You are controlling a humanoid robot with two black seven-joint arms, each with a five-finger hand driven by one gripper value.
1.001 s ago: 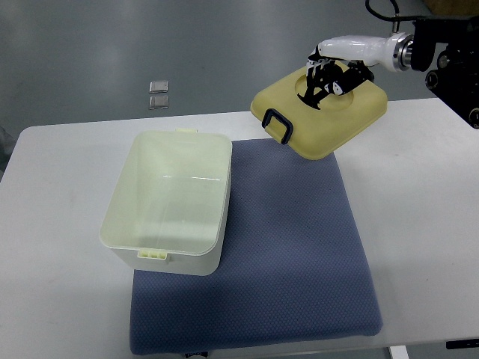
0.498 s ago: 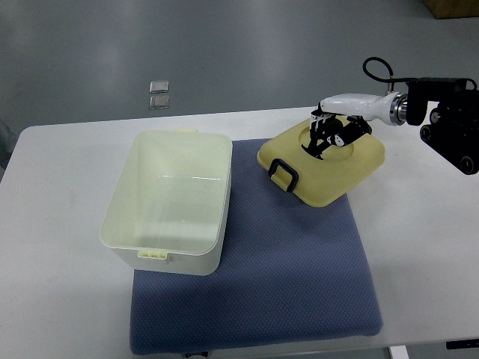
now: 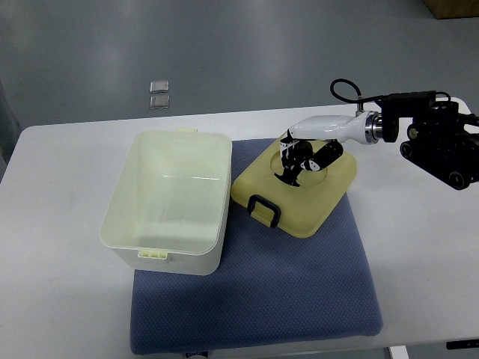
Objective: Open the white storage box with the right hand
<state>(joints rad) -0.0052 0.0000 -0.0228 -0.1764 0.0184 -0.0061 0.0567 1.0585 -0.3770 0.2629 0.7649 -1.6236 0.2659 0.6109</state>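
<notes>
Lid off, white storage box (image 3: 168, 202) open at centre left
Right hand (image 3: 299, 158) fingers grasp the yellow lid (image 3: 296, 194), held just above the blue mat (image 3: 299, 277) just right of the box, on the desk (image 3: 52, 224)

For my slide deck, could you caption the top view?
Right hand grips the pale yellow plastic lid over the blue mat, beside the open white storage box.

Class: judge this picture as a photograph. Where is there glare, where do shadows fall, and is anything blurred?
Top view: faint bright streaks of glare lie on the floor of the open box; a soft shadow falls on the blue mat beneath the lid's near edge; the right hand and its dark fingers look sharp, no motion blur; lighting is even.
</notes>
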